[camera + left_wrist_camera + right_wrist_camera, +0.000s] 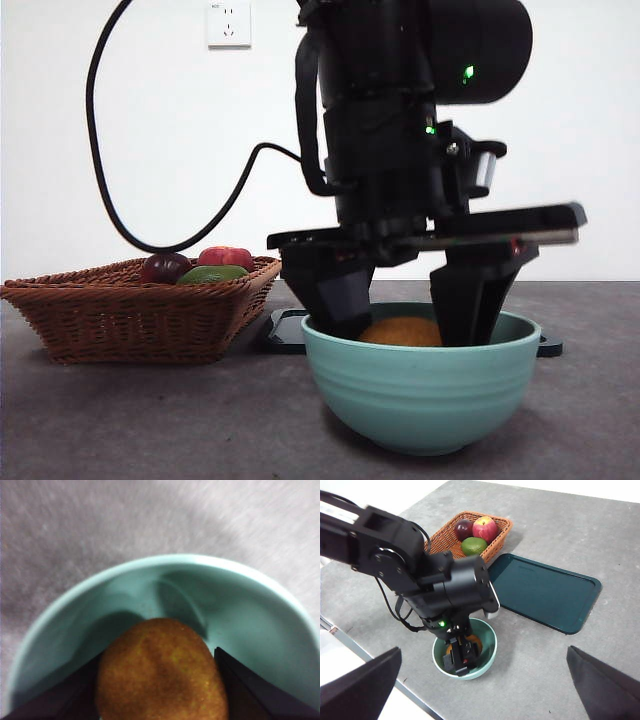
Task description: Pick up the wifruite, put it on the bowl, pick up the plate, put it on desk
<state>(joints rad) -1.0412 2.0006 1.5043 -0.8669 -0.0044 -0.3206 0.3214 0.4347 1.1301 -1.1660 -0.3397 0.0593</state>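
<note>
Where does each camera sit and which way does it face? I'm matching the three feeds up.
Front view: low at table height, looking level at the ridged mint-green bowl; the left claw reaches in from above.
Left wrist view: on the left arm, looking down into the bowl at the rough orange-brown round fruit between its own jaws.
Right wrist view: on the right arm, high above the table; its open jaws show at the bottom corners.
All three share bowl and fruit.

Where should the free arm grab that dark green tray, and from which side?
Grip the tray by its raised rim on a long edge, coming from above on the side facing away from the basket, probably. It lies flat on the desk, so only the lip offers purchase. The right gripper is open and unoccupied.
</note>
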